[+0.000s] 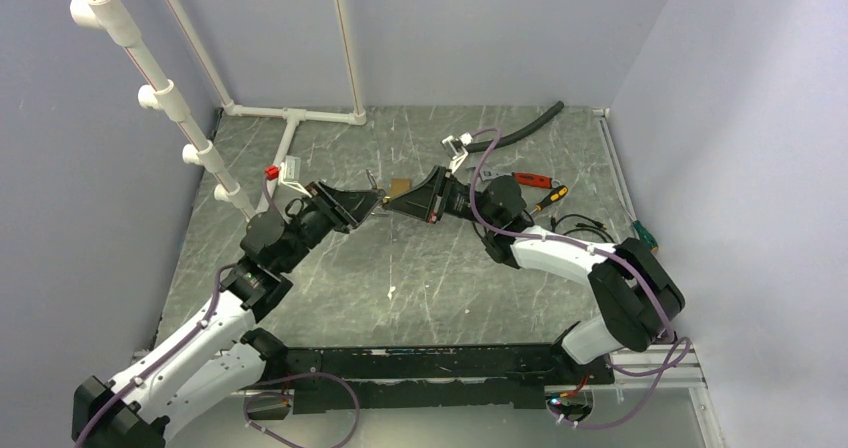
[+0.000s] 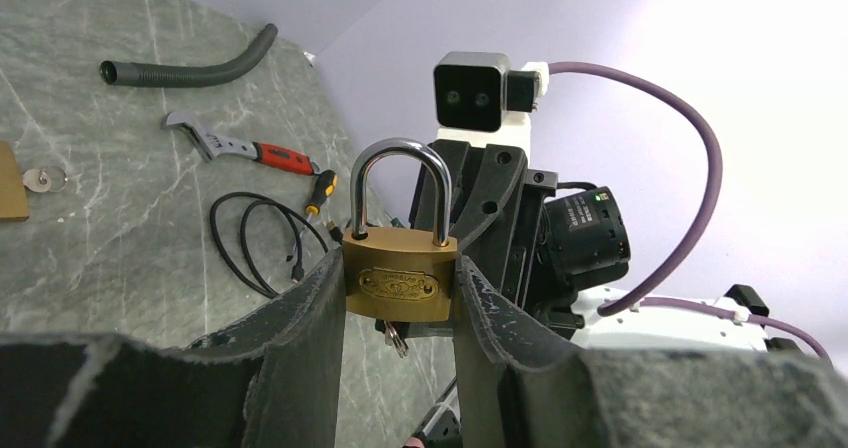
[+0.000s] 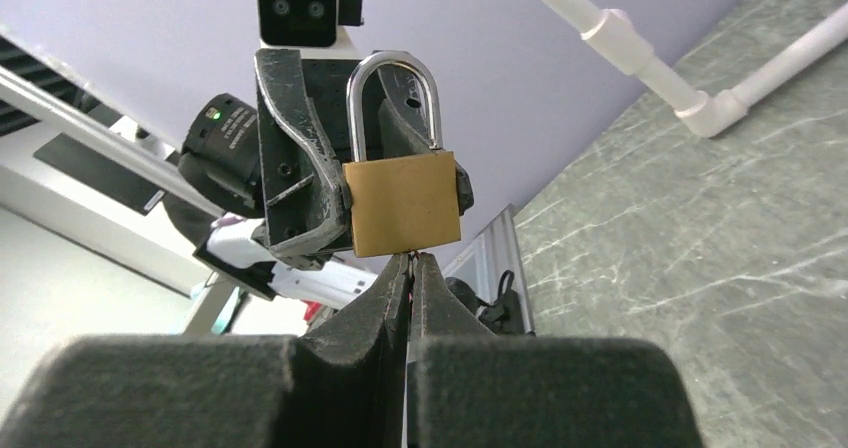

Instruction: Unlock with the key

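A brass padlock point(image 2: 400, 280) with a silver shackle stands upright, held by its sides in my left gripper point(image 2: 400, 268), which is shut on it above the table. The right wrist view shows its plain back point(image 3: 404, 205). My right gripper point(image 3: 412, 260) is shut directly under the padlock's bottom face, its tips touching the body. The key point(image 2: 397, 340) is pinched in it; only a small silvery piece shows below the padlock, and a thin sliver between the right fingertips. From above, both grippers point(image 1: 372, 204) point(image 1: 390, 204) meet tip to tip at mid-table.
A black hose point(image 1: 530, 126), a red-handled wrench point(image 1: 525, 179), a screwdriver point(image 1: 550, 197) and a looped black cable point(image 1: 580, 226) lie at the right rear. White PVC pipes point(image 1: 290, 116) run along the back left. A brown card point(image 1: 400, 185) lies behind the grippers.
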